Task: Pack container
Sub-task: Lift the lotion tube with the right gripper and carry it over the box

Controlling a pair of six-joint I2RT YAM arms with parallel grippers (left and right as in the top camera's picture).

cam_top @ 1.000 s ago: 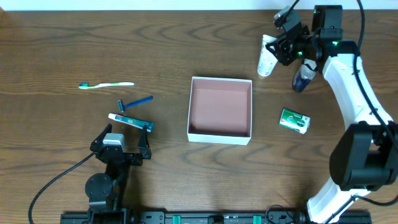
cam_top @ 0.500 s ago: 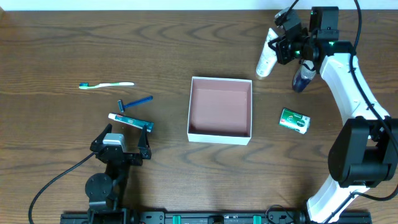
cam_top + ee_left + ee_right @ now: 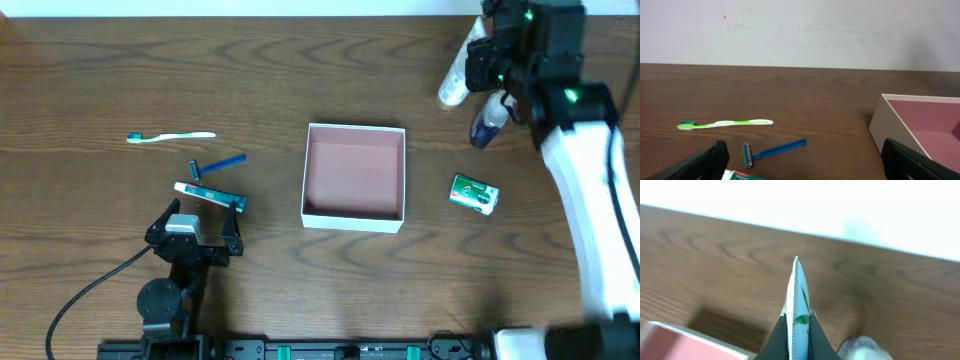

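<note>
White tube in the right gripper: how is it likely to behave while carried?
The white tube is pinched by the right gripper where its body tapers thin and flat, so it is probably light and soft and may flex or swing. Its surface looks smooth, so it could slip between the fingers.

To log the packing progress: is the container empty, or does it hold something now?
Empty. The container shows only its bare pinkish floor from overhead; nothing lies inside.

Overhead: straight down, whole surface (image 3: 100,60). Left wrist: low, level, facing wall (image 3: 800,30) — shares container (image 3: 355,176) with overhead. Right wrist: close, tilted down.
</note>
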